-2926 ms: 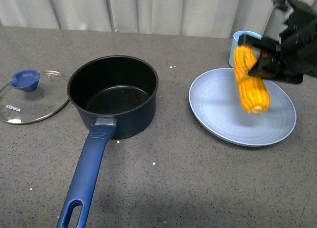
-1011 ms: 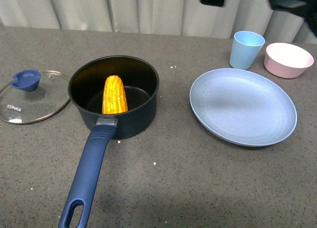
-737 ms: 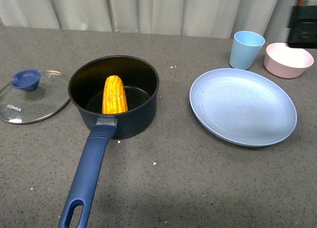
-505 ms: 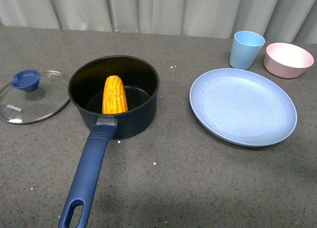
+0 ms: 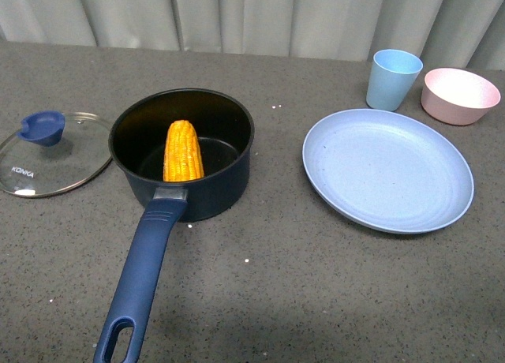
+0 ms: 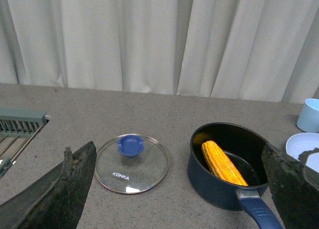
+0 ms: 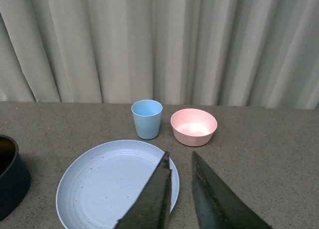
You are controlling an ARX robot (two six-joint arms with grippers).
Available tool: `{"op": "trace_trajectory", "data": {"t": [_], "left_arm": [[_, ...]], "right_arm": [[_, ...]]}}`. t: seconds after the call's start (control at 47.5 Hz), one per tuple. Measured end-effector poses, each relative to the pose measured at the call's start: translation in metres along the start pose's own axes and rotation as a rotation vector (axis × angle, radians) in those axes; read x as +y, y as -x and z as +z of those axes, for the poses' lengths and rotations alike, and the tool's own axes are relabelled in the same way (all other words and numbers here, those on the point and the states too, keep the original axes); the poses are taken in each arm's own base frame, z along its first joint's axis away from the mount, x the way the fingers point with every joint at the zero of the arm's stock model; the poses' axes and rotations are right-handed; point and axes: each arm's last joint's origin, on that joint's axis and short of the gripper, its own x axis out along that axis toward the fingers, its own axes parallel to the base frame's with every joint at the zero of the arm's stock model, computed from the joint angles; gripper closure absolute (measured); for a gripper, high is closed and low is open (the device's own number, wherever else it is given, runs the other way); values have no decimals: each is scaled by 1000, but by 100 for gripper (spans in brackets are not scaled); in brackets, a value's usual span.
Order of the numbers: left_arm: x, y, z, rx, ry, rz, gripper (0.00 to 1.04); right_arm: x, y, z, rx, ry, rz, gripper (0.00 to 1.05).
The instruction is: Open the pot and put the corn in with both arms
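corn in the open pot, both arms drawn up off the table

pale pleated curtains (image 5: 237, 16) hang behind a speckled grey table (image 5: 316, 300). on it, in the front view, the pot (image 5: 183, 154) stands uncovered, its long blue handle (image 5: 140, 280) pointing toward the robot. the corn (image 5: 182, 151) lies inside the pot, its tapered end leaning up against the far wall and its thick end down near the handle side. the lid (image 5: 51, 152) lies flat on the table just beside the pot, on the robot's left, blue knob up, the word "konka" readable on the glass.

to the right of the pot sits a wide light-blue plate (image 5: 387, 169) with nothing on it. beyond it stand a light-blue cup (image 5: 394, 79) and a pink bowl (image 5: 460, 95), side by side near the curtain.

neither arm shows in the front view. in the left wrist view the left gripper (image 6: 179, 189) is raised above the table, its two dark fingers (image 6: 55, 199) spread wide with the lid and pot visible between them, gripping nothing. in the right wrist view the right gripper (image 7: 182, 199) is raised short of the plate, pointing level toward the curtains, its fingers (image 7: 152, 199) drawn close with only a thin gap between them and nothing held.
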Motion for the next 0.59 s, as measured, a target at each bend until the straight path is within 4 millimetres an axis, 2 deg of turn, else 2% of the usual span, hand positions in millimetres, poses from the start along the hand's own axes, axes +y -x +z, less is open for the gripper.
{"op": "trace_trajectory", "data": {"t": [0.042, 0.063, 0.253, 0.589], "left_arm": [[0, 0, 0, 0, 0, 0, 6], [0, 0, 0, 0, 0, 0, 6], [0, 0, 0, 0, 0, 0, 6], [0, 0, 0, 0, 0, 0, 6]], "right_arm": [[-2, 3, 1, -5, -1, 0, 102], [-3, 4, 1, -6, 1, -1, 104], [-15, 12, 4, -16, -4, -4, 104], [-16, 22, 6, -24, -4, -5, 104]]}}
